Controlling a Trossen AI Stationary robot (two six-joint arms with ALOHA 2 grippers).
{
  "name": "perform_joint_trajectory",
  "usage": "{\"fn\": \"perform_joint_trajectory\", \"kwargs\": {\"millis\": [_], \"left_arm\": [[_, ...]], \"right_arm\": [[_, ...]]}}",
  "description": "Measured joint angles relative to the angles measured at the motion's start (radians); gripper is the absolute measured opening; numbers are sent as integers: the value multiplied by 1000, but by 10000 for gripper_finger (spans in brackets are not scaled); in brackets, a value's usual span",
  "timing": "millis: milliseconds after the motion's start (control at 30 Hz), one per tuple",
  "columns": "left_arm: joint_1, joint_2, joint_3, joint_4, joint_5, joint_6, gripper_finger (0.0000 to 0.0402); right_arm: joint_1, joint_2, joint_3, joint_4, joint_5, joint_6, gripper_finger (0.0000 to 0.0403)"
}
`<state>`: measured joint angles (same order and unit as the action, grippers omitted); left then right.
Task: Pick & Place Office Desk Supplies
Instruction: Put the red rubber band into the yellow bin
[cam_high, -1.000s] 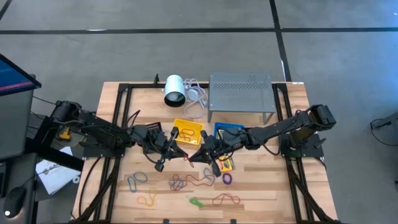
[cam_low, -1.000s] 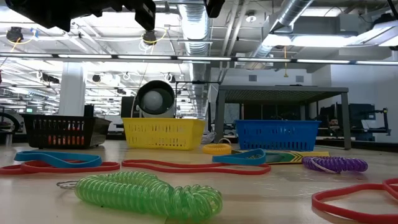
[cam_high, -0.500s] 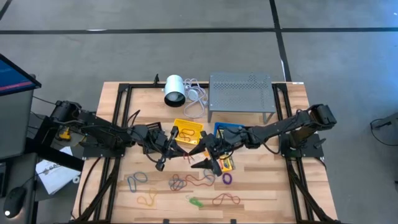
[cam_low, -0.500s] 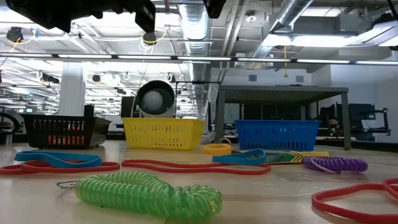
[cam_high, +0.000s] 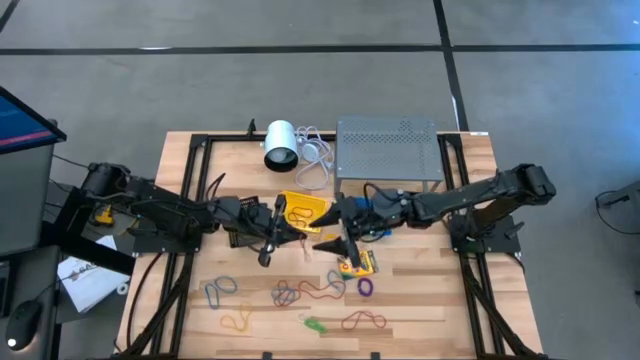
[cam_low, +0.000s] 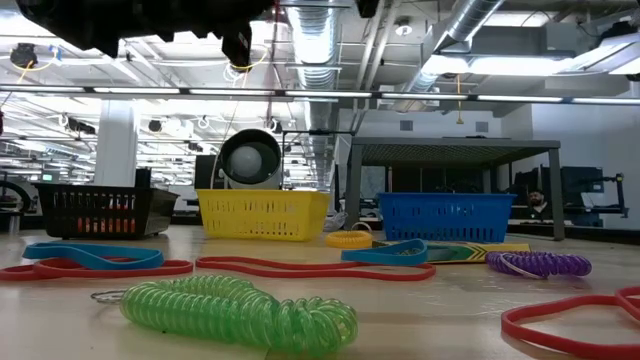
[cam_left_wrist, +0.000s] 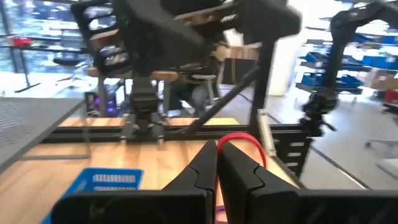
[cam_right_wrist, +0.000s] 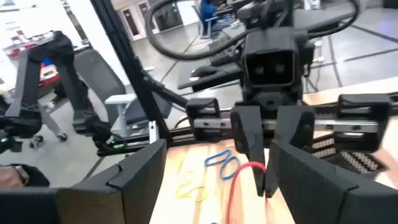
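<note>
Above the wooden tabletop (cam_high: 420, 300), the left tool (cam_left_wrist: 217, 163) pinches a red rubber band (cam_left_wrist: 244, 144) between pressed-together fingers, while the right tool (cam_high: 333, 240) hangs facing it, fingers spread wide, over the yellow tray (cam_high: 300, 212); other bands (cam_high: 300, 291) lie scattered below.

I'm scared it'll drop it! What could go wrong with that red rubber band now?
The left gripper pinches the thin red rubber band only at its fingertips, so it might slip out and fall. The open right gripper sits very close, so the two could bump or the band could snag.
</note>
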<state>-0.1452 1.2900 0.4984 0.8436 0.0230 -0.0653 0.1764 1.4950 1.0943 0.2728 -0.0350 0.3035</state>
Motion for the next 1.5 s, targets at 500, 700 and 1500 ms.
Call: {"fn": "perform_joint_trajectory", "kwargs": {"millis": [500, 700, 1500], "left_arm": [[172, 0, 0, -169, -1, -54, 0], [232, 0, 0, -261, -1, -75, 0], [297, 0, 0, -524, -16, -205, 0]], "right_arm": [[104, -169, 0, -269, 197, 1, 280], [204, -210, 0, -352, 357, 11, 280], [407, -199, 0, -452, 642, 56, 280]]}}
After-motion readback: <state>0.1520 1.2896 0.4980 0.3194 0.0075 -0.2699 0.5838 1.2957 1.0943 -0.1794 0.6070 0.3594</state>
